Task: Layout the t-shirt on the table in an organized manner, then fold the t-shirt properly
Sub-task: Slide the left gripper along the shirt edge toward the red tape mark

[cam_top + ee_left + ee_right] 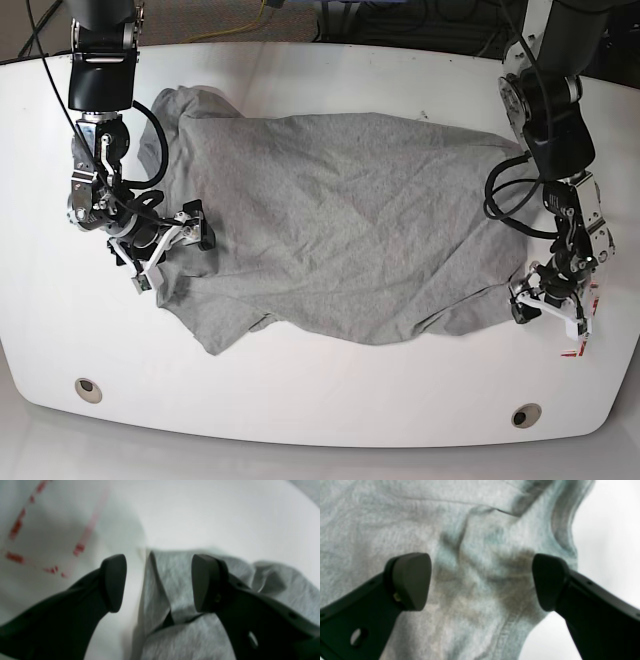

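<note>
Currently we have the t-shirt spread rumpled across the table, both grippers low at opposite edges. Our left gripper gapes wide over a bunched corner; our right gripper gapes wide above wrinkled cloth. We should pinch only edge fabric, then pull outward evenly.

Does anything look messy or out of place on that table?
Yes: the t-shirt lies spread but rumpled, with creases across it and its near edge uneven on the table. Both open claws, left and right, sit at its sides.
</note>
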